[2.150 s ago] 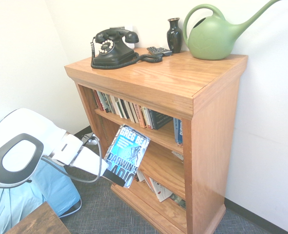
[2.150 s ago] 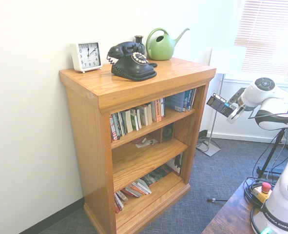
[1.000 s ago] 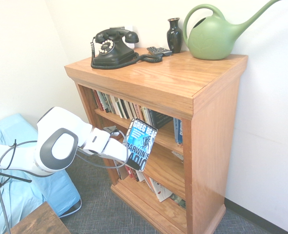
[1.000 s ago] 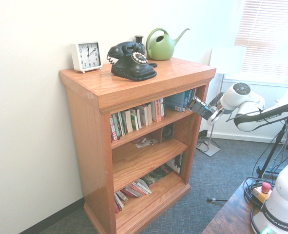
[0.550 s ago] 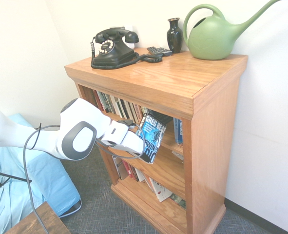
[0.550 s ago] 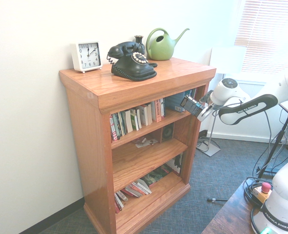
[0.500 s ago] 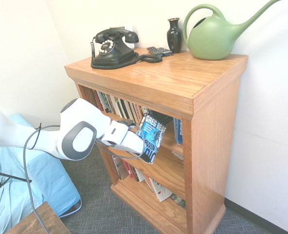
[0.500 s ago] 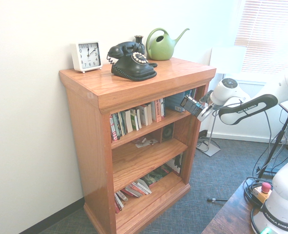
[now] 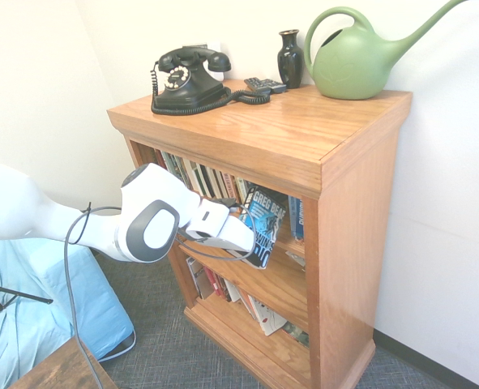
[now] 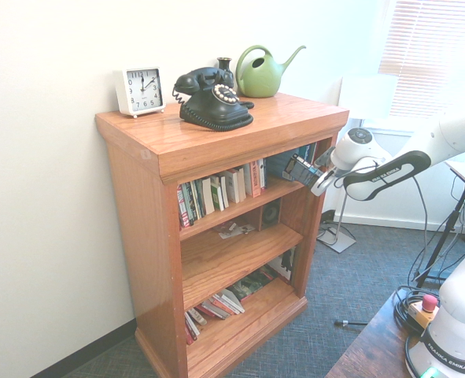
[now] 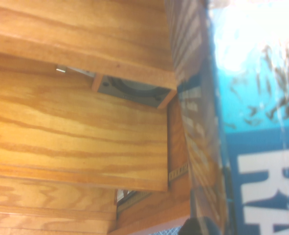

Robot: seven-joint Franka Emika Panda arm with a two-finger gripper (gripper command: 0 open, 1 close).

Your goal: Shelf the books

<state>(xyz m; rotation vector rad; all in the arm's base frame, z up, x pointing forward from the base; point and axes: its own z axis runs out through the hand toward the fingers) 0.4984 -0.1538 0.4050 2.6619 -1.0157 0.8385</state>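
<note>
Gripper [image 9: 254,243] is clamped on the paperback [image 9: 265,223], at the bookcase [image 9: 304,130] top tier's gap. Best to level it, then slide in upright.

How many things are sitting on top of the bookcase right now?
5: a white clock at one end, a black telephone beside it, a dark vase, a small dark object by the vase, and a green watering can at the other end.

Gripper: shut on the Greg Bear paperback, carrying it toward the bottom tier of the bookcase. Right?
Wrong tier. The first exterior view shows the gripper shut on the paperback at the top tier of the bookcase, by the row of books.
</note>
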